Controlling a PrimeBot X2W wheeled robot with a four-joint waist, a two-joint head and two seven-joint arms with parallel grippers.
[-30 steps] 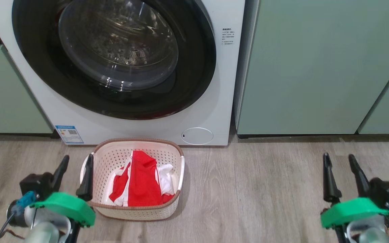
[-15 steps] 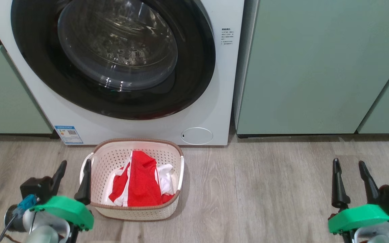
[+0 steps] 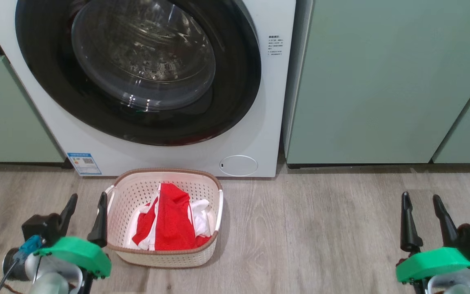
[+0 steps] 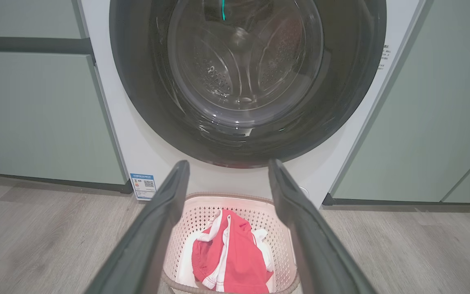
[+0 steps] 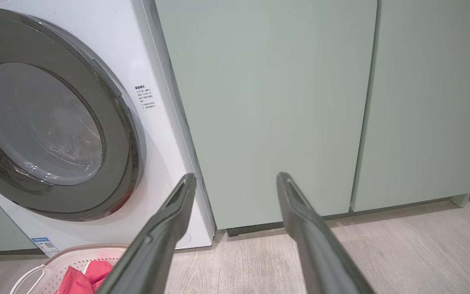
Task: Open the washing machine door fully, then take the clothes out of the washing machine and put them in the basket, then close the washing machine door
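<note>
The white washing machine [image 3: 267, 122] stands ahead with its black-rimmed glass door [image 3: 137, 69] lying flat against the front. On the floor just before it sits the cream basket [image 3: 165, 257], and the red and white clothes [image 3: 169, 224] lie inside it. Low at the left, beside the basket's left handle, my left gripper [image 3: 88, 198] stands open and empty. My right gripper [image 3: 420, 198] is open and empty at the lower right, far from the basket. The left wrist view frames the door [image 4: 247, 73], basket [image 4: 278, 228] and clothes [image 4: 235, 257] between open fingers [image 4: 165, 212].
Pale green cabinets [image 3: 382, 81] flank the washing machine on both sides. Wood-look floor [image 3: 320, 228] stretches between the basket and my right gripper. A blue label [image 3: 84, 163] and a round filter cap [image 3: 238, 165] mark the washing machine's lower front.
My left gripper has drawn back slightly, down and left from the basket's rim. The right gripper moved slightly to the right early on, then stayed still.
</note>
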